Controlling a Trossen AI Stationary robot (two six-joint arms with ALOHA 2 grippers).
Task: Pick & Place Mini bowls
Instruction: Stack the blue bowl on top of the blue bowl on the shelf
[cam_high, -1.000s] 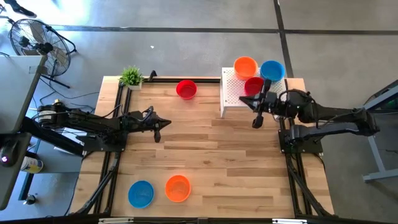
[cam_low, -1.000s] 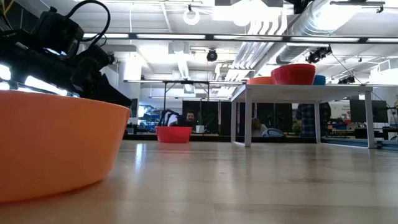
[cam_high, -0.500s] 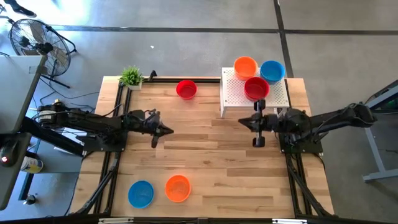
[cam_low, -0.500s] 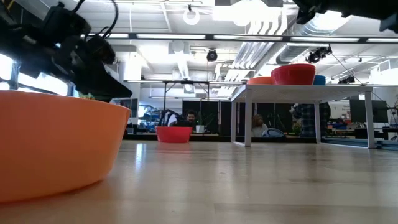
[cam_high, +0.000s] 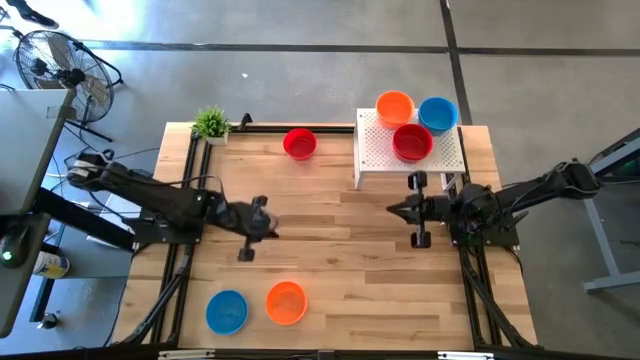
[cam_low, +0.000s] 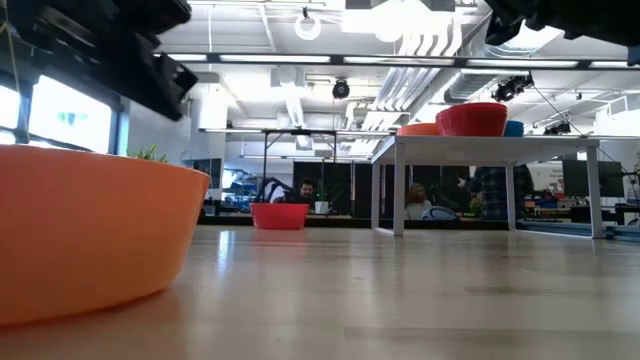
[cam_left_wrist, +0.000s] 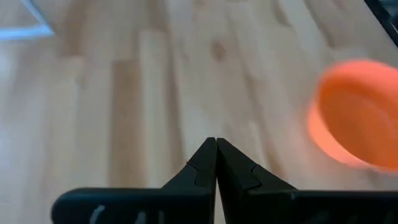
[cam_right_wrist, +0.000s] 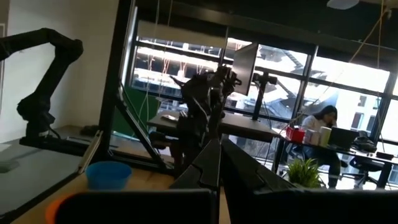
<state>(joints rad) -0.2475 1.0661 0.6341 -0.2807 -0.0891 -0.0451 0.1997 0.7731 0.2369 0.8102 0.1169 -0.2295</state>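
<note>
Three mini bowls sit on the white stand (cam_high: 440, 158) at the far right: orange (cam_high: 394, 106), blue (cam_high: 437, 113) and red (cam_high: 412, 141). Another red bowl (cam_high: 299, 143) rests on the table at the far middle. A blue bowl (cam_high: 226, 311) and an orange bowl (cam_high: 286, 302) rest near the front left. My left gripper (cam_high: 274, 233) hovers shut above the table's left middle, with the orange bowl (cam_left_wrist: 357, 112) ahead of it. My right gripper (cam_high: 390, 208) is shut and empty in the air just in front of the stand, pointing toward the table's left.
A small green plant (cam_high: 210, 123) stands at the far left corner. Black frame rails (cam_high: 185, 240) run along both table sides. Bare wood lies between the two grippers (cam_high: 330, 240). In the low view the orange bowl (cam_low: 90, 230) fills the left foreground.
My left gripper has swung toward the table's near edge and risen, staying shut. My right gripper has drawn back from over the stand toward the near edge and come lower, also shut. The red bowl on the stand, partly covered before, now shows whole. No bowl has moved.
</note>
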